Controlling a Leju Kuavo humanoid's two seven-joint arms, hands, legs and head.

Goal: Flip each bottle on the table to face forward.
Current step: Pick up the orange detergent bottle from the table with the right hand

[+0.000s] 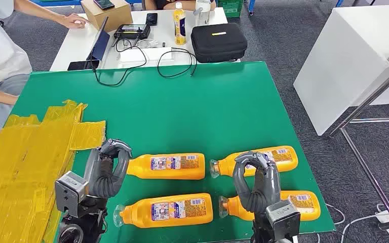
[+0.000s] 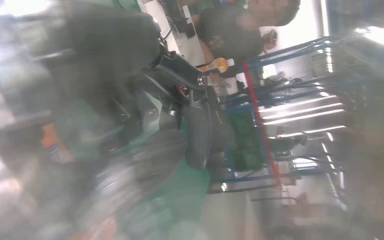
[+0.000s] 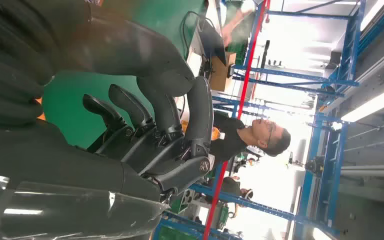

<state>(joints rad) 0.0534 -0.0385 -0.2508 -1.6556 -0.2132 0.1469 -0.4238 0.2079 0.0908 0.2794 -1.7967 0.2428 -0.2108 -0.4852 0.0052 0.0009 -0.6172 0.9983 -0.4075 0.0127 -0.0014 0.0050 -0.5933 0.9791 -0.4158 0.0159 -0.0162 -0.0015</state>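
Green table (image 1: 182, 101) spread wide, its far half bare. Yellow tape patch (image 1: 25, 162) covering the near left corner of the table. Four orange bottles lying on their sides near the table's front edge, in two rows of two: far-left bottle (image 1: 169, 166), far-right bottle (image 1: 278, 157), near-left bottle (image 1: 169, 209), near-right bottle (image 1: 304, 202) close to the right edge. Left hand (image 1: 109, 167) raised just left of the far-left bottle, fingers curled in, gripping nothing. Right hand (image 1: 257, 177) raised between the two right bottles, fingers likewise curled, empty.
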